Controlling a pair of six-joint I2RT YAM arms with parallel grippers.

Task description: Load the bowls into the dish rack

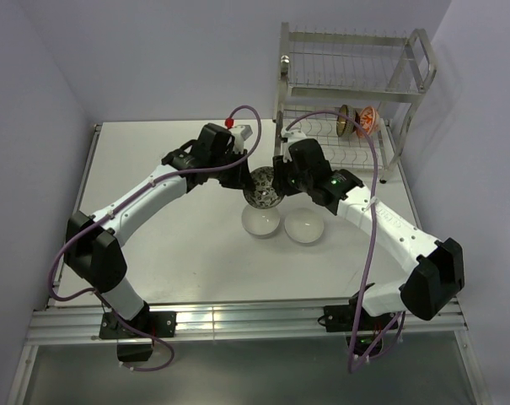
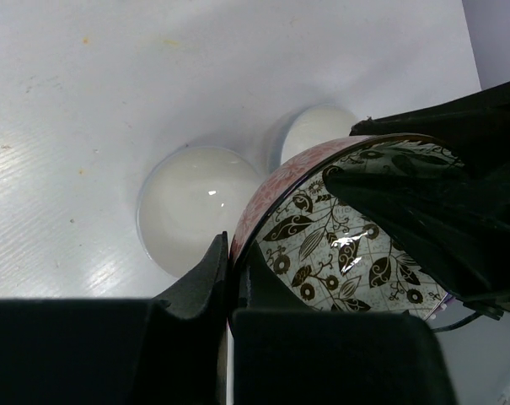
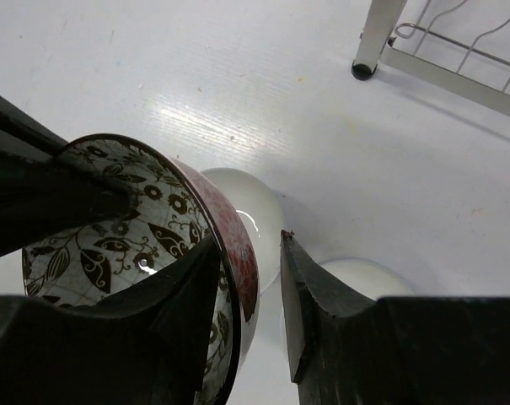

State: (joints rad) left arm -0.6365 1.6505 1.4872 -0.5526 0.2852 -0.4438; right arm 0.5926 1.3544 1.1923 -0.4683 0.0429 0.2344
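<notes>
Left gripper [image 2: 235, 253] pinches the rim of the patterned bowl [image 1: 264, 187], just above two white bowls [image 1: 260, 221]. I see the right gripper [image 3: 249, 240] straddling that rim, jaws apart. Dish rack [image 1: 347, 76] behind holds a brown bowl [image 1: 346, 121] and an orange-red bowl [image 1: 369, 120].

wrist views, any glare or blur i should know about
Left wrist: small glints on the white bowl and inside the patterned bowl, near fingers dark and soft. Right wrist: broad sheen across the table, bowl pattern sharp. Top external: even light, soft shadows.
</notes>
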